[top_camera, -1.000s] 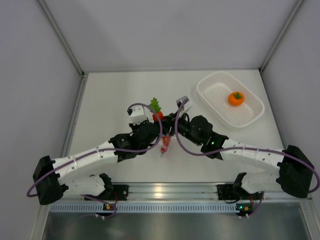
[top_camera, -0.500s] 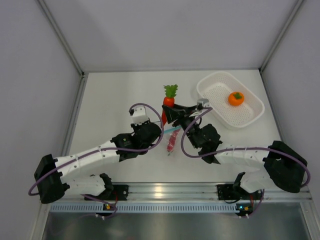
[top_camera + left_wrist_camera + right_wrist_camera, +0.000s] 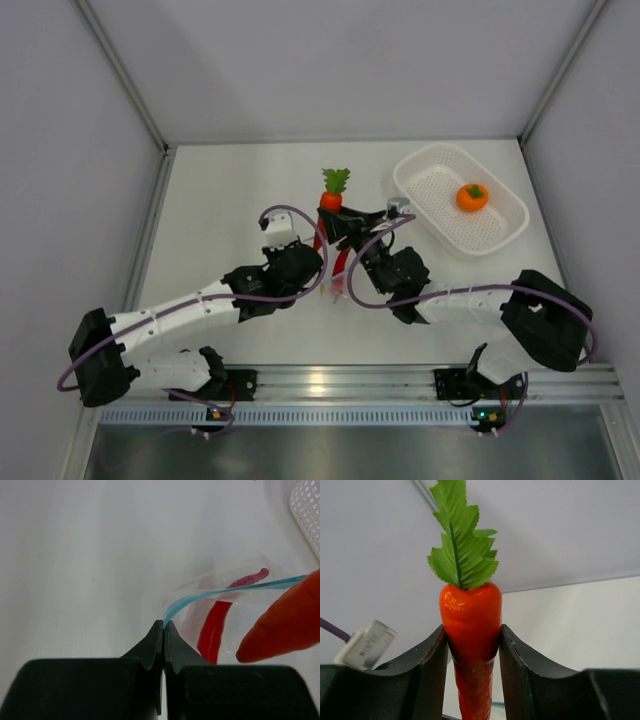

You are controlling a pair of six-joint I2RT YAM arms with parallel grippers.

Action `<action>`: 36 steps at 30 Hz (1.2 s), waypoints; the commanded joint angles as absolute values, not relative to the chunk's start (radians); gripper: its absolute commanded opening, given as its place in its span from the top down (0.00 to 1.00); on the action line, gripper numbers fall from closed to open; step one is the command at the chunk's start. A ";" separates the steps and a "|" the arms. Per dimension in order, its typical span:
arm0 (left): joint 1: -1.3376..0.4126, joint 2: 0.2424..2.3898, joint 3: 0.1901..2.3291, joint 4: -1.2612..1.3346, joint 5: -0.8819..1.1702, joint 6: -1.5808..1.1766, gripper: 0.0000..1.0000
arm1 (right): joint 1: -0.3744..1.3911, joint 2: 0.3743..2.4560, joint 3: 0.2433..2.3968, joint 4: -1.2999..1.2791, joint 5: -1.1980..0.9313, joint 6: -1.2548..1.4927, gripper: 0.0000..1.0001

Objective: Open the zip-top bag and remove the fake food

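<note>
Orange (image 3: 472,197) sat in white basket (image 3: 497,240) at 2 o'clock; right gripper (image 3: 472,630) clasped carrot (image 3: 470,615) above zip-top bag (image 3: 240,571); chili (image 3: 212,630) lay inside, left gripper (image 3: 164,625) pinched zip strip (image 3: 215,594)

Glossy, smooth orange plastic on the carrot (image 3: 470,625), with matt, veined green leaves. Thin, clear, crinkly film for the zip-top bag (image 3: 250,612), with a light blue plastic strip. Shiny red plastic on the chili pepper (image 3: 212,630). Matt black plastic on the left gripper (image 3: 164,624) and right gripper (image 3: 472,630). White perforated plastic basket (image 3: 440,185). Smooth matt white table (image 3: 220,200).
</note>
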State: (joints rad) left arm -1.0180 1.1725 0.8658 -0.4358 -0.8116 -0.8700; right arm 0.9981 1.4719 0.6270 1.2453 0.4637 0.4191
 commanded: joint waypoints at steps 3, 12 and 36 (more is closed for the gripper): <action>-1.014 1.213 0.954 -0.440 -0.822 -0.902 1.00 | 0.989 1.359 0.788 1.122 0.333 0.546 1.00; -1.012 1.289 1.006 -0.445 -0.822 -0.923 1.00 | 0.968 1.230 0.906 0.621 0.492 0.437 1.00; -0.939 1.272 0.985 -0.443 -0.742 -0.877 1.00 | 0.130 1.768 1.575 -0.380 0.353 0.104 0.88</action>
